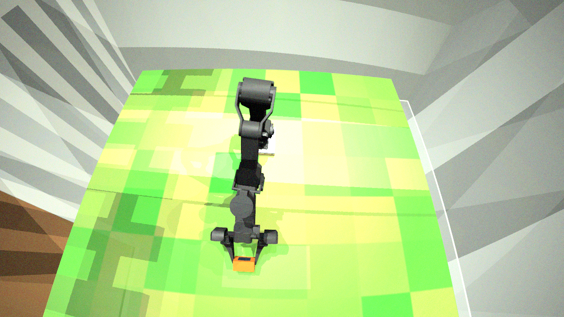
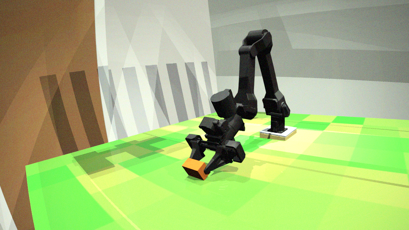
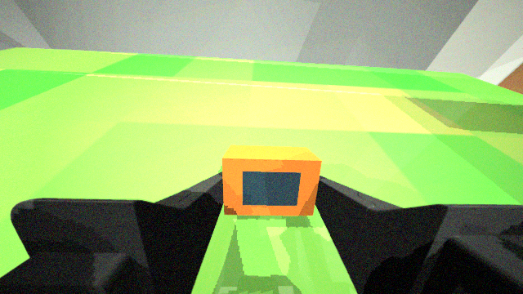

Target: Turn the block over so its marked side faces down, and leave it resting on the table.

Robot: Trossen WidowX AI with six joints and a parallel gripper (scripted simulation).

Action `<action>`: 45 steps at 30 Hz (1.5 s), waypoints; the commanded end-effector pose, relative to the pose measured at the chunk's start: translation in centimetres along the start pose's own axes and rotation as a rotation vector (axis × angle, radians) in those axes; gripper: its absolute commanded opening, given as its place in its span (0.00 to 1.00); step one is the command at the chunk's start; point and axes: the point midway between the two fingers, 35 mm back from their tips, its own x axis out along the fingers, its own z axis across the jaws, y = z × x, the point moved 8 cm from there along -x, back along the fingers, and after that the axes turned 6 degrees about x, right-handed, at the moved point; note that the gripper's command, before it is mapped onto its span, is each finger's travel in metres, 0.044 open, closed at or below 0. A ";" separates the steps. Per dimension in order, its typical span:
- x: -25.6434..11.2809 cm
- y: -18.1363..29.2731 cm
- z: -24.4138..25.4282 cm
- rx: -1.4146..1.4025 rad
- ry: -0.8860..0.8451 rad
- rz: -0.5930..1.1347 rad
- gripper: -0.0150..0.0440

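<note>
An orange block (image 1: 243, 266) (image 2: 193, 164) (image 3: 271, 153) is held between the fingertips, tilted and low over the table (image 1: 335, 271) (image 2: 286, 205) (image 3: 102, 163). Its dark mark (image 1: 244, 259) (image 3: 270, 189) is on the face turned toward the gripper's palm and slanting upward; that face is hidden in the exterior view. My gripper (image 1: 244, 263) (image 2: 198, 166) (image 3: 269, 178) is shut on the block, one finger on each side, and leans forward and down. Whether the block's lower edge touches the table cannot be told.
The arm's base plate (image 1: 269, 149) (image 2: 287, 132) stands farther back on the table, behind the gripper. Light and shadow patches cross the green and yellow tabletop. The table's side edge lies left of the block in the exterior view.
</note>
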 end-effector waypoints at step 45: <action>-0.8 0.7 0.0 0.006 -0.014 -0.077 1.00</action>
